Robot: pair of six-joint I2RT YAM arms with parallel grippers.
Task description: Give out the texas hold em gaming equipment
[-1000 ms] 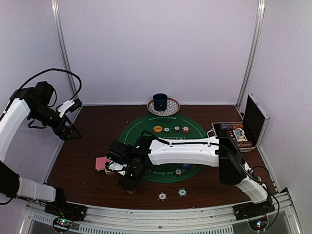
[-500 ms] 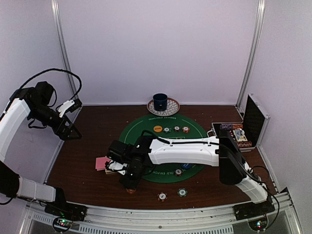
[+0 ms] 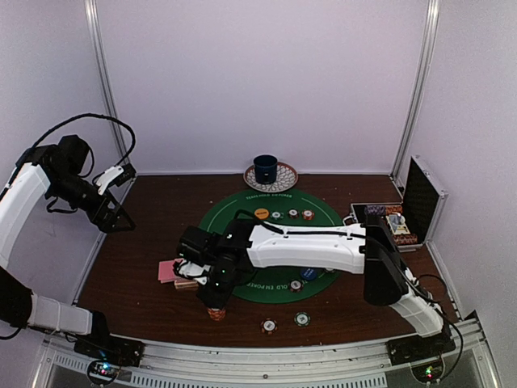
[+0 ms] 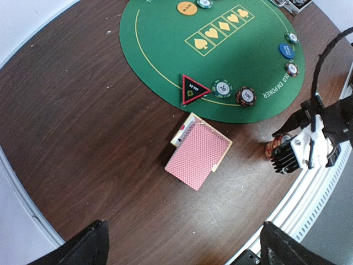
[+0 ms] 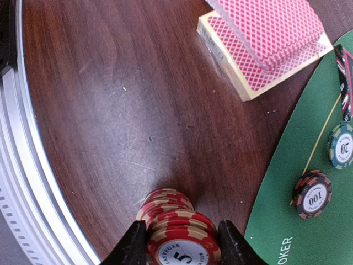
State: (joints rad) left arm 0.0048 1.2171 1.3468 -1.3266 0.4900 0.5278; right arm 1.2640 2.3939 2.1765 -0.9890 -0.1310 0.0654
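Red-and-cream chip stack (image 5: 165, 207) is clamped at its top chip by the right pincer (image 5: 182, 244); the lower chips fan out just beyond the grip. Risk: those unpinched chips may slide off on lifting. Further beyond lies the pink-backed card deck (image 5: 265, 38). The left pincer (image 4: 185, 245) stands apart.

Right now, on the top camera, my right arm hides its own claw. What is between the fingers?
Observer: A stack of red chips, top one marked 5; the right claw has a finger against each side.
Operator: Is the card deck nearby tidy?
Observer: No. Its upper pink-backed cards lie skewed across the rest.
Operator: Anything face up?
Observer: One card corner, white with a red pip, pokes out under the deck.
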